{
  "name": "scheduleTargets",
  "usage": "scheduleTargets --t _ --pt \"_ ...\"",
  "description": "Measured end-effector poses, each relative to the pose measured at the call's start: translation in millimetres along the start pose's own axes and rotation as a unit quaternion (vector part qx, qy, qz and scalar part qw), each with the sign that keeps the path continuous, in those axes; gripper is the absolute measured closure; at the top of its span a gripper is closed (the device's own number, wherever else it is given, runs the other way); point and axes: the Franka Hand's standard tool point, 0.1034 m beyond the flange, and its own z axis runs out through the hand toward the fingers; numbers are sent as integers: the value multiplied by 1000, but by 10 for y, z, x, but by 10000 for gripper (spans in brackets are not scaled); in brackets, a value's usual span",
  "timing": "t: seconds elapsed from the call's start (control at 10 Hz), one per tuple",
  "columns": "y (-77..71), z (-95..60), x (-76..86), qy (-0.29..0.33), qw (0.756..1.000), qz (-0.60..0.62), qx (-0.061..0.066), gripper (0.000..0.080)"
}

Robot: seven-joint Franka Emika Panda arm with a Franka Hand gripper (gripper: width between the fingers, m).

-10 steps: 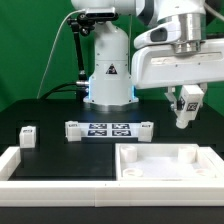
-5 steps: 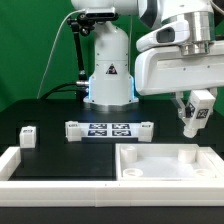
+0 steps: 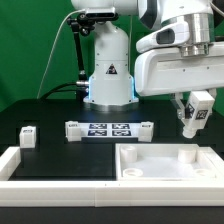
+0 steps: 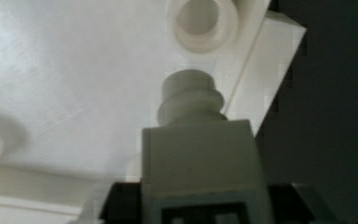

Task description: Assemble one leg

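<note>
1. Our jaws are clamped on the tilted leg [image 3: 193,117], held in the air over the tray [image 3: 160,160].
2. It has shifted toward the exterior view's right and is still moving.
3. Its tip [image 4: 194,88] points near a hole [image 4: 202,20], so we judge insertion is next.

Leg [image 4: 197,150] showing close up against white tray [image 4: 69,90], stepped tip pointing toward round hole [image 4: 202,20]; black table [image 4: 336,120] showing beside tray.

A plain green wall [image 3: 30,50] rises behind the matte black table [image 3: 48,152].
</note>
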Motion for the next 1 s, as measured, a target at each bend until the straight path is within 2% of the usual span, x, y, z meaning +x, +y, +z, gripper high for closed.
scheduleTargets --t 0.1,0.2,0.3,0.5,0.6,0.8,0.9,1.0 --pt "39 7 86 -2 1000 1 1 509" --pt "86 51 315 3 1000 -9 3 509" --pt "106 86 444 8 1000 -10 4 509" --pt "144 169 651 21 1000 -9 5 509" --pt "171 208 724 44 999 -10 1 509" --pt "202 203 772 82 997 -12 -6 509" --pt "250 195 774 141 990 -17 -19 509" --pt "247 244 696 141 990 -16 -19 509"
